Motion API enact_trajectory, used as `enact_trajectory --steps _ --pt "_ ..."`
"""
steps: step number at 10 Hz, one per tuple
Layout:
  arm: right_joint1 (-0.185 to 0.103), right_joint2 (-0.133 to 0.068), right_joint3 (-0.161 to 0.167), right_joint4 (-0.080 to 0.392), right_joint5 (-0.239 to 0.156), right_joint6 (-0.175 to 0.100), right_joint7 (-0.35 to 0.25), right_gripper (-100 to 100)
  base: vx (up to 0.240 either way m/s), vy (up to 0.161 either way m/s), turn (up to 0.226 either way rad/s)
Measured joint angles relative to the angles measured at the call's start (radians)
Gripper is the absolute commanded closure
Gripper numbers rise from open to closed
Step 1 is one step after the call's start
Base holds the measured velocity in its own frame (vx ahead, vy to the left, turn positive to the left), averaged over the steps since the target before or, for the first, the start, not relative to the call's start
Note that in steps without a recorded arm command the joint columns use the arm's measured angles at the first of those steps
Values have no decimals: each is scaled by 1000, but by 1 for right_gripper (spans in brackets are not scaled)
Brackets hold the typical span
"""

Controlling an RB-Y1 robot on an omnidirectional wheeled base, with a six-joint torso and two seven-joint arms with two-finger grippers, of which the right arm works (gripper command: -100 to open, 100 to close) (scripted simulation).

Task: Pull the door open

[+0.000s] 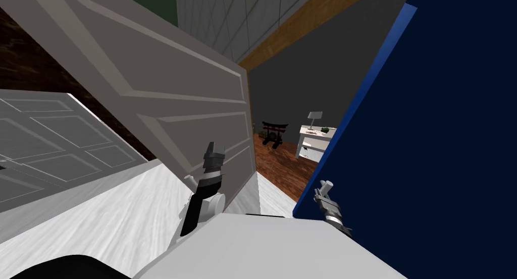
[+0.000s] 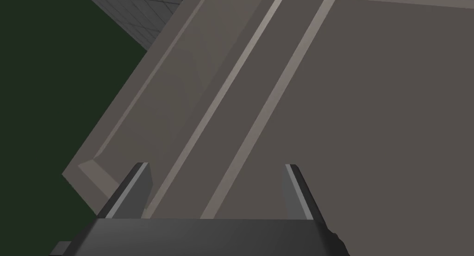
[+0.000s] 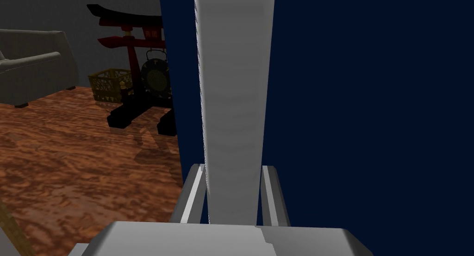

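Two hands are seen low in the head view, one on each side of a doorway. The left hand point(image 1: 214, 149) is placed just left of centre, close against the face of the grey panelled door point(image 1: 166, 84). The door is swung open and stretches from the upper left of the frame to its hinged edge near the middle. In the left wrist view the fingers point(image 2: 139, 188) are held wide with nothing between them, and the door's moulded panels are seen beyond them. Whether the door is touched cannot be told.

The right hand point(image 1: 325, 186) is set lower, right of centre, at the edge of a dark blue door point(image 1: 429, 140). In the right wrist view its fingers are held narrow, pressed to the sides of a light grey upright strip point(image 3: 231, 82) with dark blue on either side.

Between the two doors a reddish wooden floor point(image 1: 282, 165) is seen, with a black and red gong stand point(image 1: 275, 132) and a white bench point(image 1: 313, 142) bearing a lamp point(image 1: 314, 117). A grey sofa point(image 3: 32, 59) and a yellow basket point(image 3: 109, 84) are seen at the upper left of the right wrist view.
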Motion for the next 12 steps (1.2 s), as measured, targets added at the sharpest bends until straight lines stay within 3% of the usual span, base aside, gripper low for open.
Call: enact_trajectory --steps 1,9,10,12 --pt "2 2 4 0 2 2 0 100 -158 -1 55" --pt "33 -49 105 -38 61 -34 -55 100 -214 -14 61" --pt "36 -47 110 -37 63 -33 -56 100 -189 -49 138" --pt "42 -64 131 -34 74 -53 -77 100 -229 -23 134"
